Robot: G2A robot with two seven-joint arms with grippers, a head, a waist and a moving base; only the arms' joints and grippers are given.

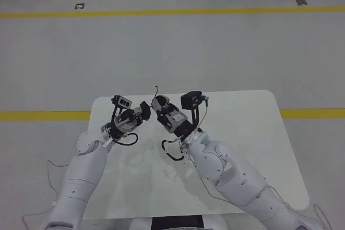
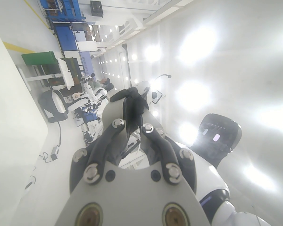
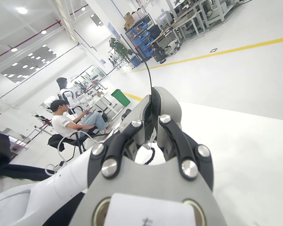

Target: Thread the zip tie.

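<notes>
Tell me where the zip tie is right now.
The zip tie is clamped in the right pincer, its free end curving out past the tips; in the top view both sit over the table's far half, beside the left pincer.

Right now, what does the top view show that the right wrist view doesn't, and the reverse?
Top view only: both arms over the table, left gripper facing right gripper. Right wrist view only: its fingers pinching the zip tie, and a green bin behind. Both: the right gripper, the zip tie curving out of it, the white table.
</notes>
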